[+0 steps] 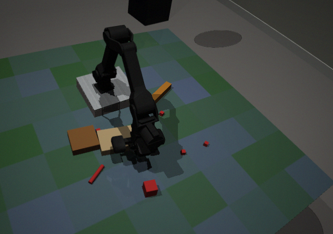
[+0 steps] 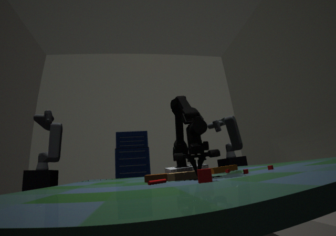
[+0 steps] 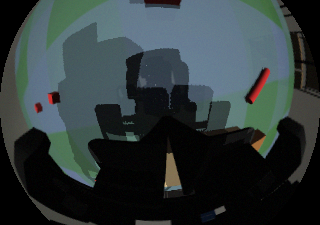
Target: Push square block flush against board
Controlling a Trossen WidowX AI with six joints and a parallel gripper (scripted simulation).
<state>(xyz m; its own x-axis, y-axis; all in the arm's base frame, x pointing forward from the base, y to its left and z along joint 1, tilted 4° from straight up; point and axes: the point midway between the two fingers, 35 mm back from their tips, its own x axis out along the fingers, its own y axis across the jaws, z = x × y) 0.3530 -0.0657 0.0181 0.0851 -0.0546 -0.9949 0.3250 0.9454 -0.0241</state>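
Note:
The brown square block [image 1: 81, 137] [image 2: 154, 178] lies flat left of the tan board [image 1: 106, 135] [image 2: 171, 177]. In the top view their facing sides meet or nearly meet at the front, with a thin wedge-like gap farther back. The board sits a little nearer the front, so their front edges are not even. My gripper [image 1: 149, 167] [image 2: 197, 173] [image 3: 166, 119] is shut and empty, pointing down low in front of the board's right part. The arm hides the board's right end. Whether the fingertips touch the board, I cannot tell.
A red cube [image 1: 150, 187] [image 2: 204, 175] stands in front of the gripper. A red rod [image 1: 96, 173] [image 2: 157, 181] [image 3: 258, 86] lies front left. Small red cubes [image 1: 205, 143] [image 1: 183, 152] lie right. An orange bar [image 1: 162, 90] lies behind the arm. A small red piece [image 1: 98, 129] is behind the block-board seam.

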